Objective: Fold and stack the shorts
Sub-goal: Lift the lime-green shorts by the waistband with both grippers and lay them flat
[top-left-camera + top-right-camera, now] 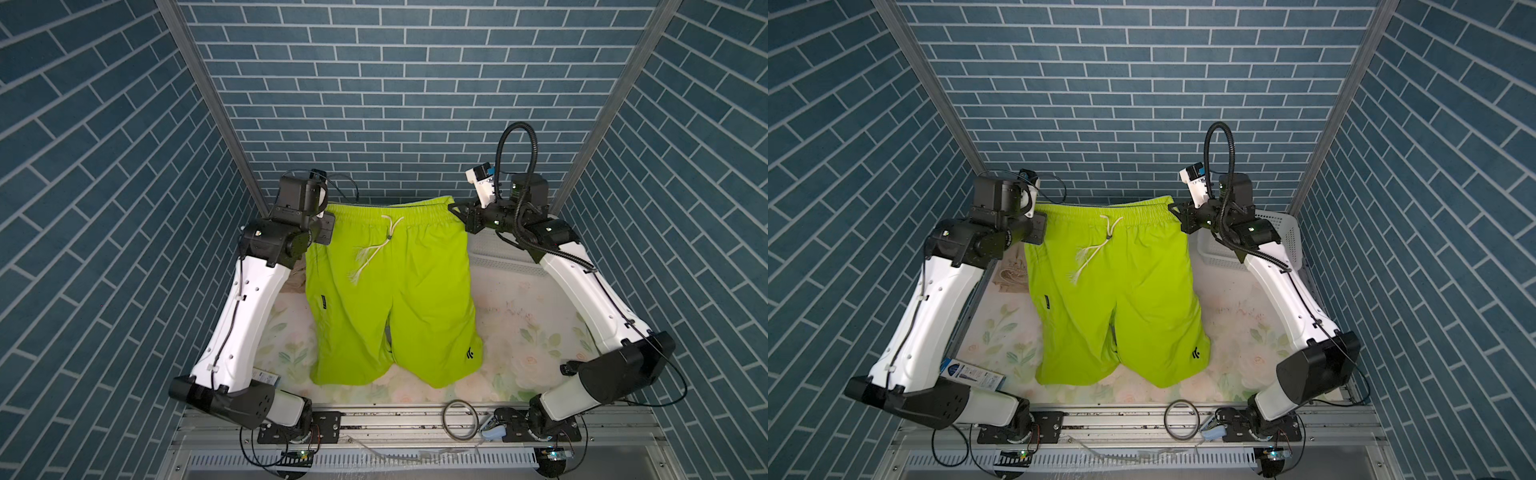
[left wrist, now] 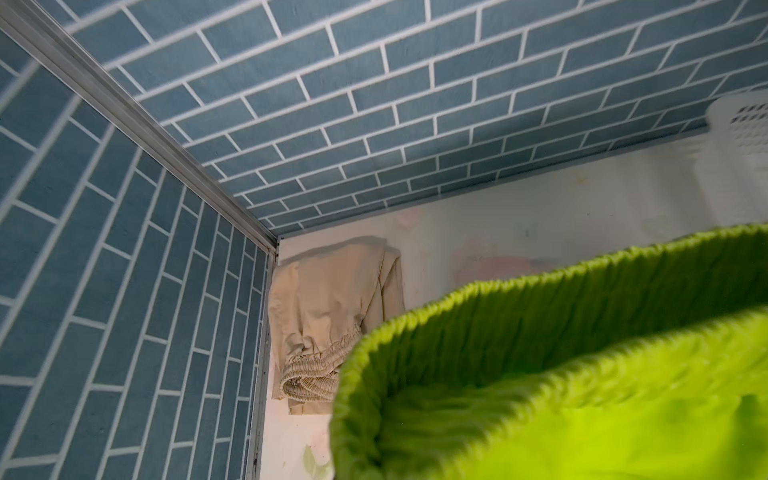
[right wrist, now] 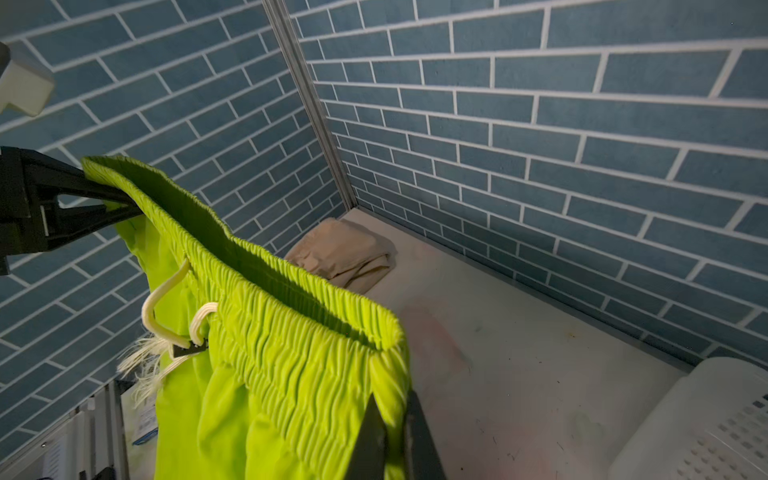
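L gripper [image 3: 122, 203], R gripper [image 3: 395, 440]: jaws clamped tight on lime shorts [image 1: 390, 291] waistband (hanging)

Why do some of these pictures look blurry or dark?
Left wrist view: the green shorts, up close, smear; the beige shorts look sharp. Right wrist view: dim, with the table in shadow. Both top views: sharp and brightly lit in the middle.

Only a sliver of the beige fabric shorts [image 1: 296, 277] shows in both top views; the rest is buried behind the arm of the left gripper [image 3: 118, 203] and the hanging neon lime-green shorts [image 1: 390, 291]. Beside the right gripper [image 3: 395, 434], the white perforated plastic basket [image 3: 706, 424] gets chopped by the frame edge (same for its fingers [image 3: 422, 449]). The small dark logo [image 1: 470, 353] on the hem is too tiny to read. The green cloth nearest the left wrist lens is pure blur.
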Tool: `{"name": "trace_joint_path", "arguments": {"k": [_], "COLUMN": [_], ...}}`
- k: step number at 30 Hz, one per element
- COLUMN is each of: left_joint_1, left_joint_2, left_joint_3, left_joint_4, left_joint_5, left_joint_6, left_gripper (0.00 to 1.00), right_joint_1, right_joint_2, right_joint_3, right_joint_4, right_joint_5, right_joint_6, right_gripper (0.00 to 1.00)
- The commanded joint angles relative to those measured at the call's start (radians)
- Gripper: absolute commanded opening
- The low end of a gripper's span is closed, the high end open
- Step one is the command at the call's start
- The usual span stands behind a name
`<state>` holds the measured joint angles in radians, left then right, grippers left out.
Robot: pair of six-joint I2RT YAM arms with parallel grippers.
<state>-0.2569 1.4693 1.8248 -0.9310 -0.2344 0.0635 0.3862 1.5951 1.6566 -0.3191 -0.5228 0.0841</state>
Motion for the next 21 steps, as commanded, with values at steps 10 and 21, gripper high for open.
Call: {"name": "trace_joint_path", "arguments": {"k": [10,21], "left_joint_1": [0.179,0.201], "left_joint_2": [0.453,0.609], "left_joint_3": [-0.022,0.104], "left_joint_4": [0.389,0.349], "left_joint_5": [0.010,0.013], "left_joint_6": [0.042,0.021], "left_gripper": [0.00,0.89], "right_joint_1": [-0.107,-0.107], "right_joint_2": [0.541,0.763], "right_joint_3": [0.150,0.525], "right_joint_4": [0.399,0.040], "right_joint_5": [-0.037,-0.029], "right_joint_6": [-0.004,-0.077], "right_gripper": [0.00,0.46]}}
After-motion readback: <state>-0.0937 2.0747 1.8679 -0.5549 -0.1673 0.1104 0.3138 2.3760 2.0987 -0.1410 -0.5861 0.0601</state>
